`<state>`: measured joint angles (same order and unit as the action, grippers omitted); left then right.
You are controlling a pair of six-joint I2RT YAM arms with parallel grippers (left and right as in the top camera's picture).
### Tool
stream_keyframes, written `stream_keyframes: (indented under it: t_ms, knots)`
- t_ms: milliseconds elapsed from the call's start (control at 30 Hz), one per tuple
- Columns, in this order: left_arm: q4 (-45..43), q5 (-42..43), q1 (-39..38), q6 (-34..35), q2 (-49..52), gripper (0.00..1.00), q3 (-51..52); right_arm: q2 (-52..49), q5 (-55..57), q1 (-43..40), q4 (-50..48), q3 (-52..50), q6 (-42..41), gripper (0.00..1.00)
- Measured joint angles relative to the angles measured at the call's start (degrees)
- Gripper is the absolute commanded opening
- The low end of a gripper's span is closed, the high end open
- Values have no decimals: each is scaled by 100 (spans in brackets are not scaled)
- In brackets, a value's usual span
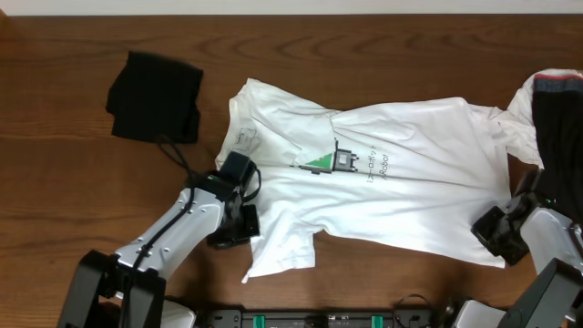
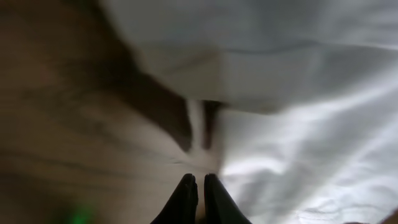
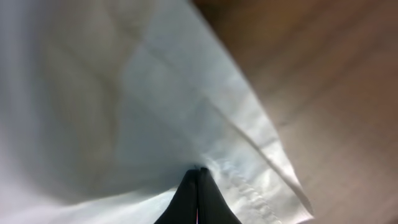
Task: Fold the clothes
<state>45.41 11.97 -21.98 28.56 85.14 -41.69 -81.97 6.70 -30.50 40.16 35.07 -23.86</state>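
Note:
The large white T-shirt [image 1: 401,182] lies spread across the table, chest print up. It fills part of the left wrist view [image 2: 298,93] and part of the right wrist view [image 3: 124,93]. My left gripper [image 1: 241,226] is at the shirt's lower left edge; its fingers [image 2: 199,180] are closed to a thin gap with the cloth edge at their tips. My right gripper [image 1: 492,232] is at the lower right hem corner, and its fingers [image 3: 199,171] are shut on bunched cloth.
A folded black garment [image 1: 155,96] lies at the back left. A white-and-dark garment [image 1: 556,100] lies at the right edge, touching the T-shirt. Bare wooden table [image 1: 73,182] shows left of the shirt.

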Motion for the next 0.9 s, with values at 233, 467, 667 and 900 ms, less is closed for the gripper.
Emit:
stream_keyframes:
  t_ms: [233, 467, 667, 900]
  knots:
    - [291, -214, 455, -9, 0, 9, 0, 28, 131, -367, 26, -33, -275, 1]
    - [483, -299, 673, -28, 0, 6, -9, 26, 249, -385, 164, -26, -315, 1]
    - [881, -321, 688, -31, -85, 6, -667, 44, 234, -426, 1086, 214, -317, 1]
    - [905, -321, 645, -223, -481, 7, -2109, 649, -708, -424, 1598, 1366, 72, 1]
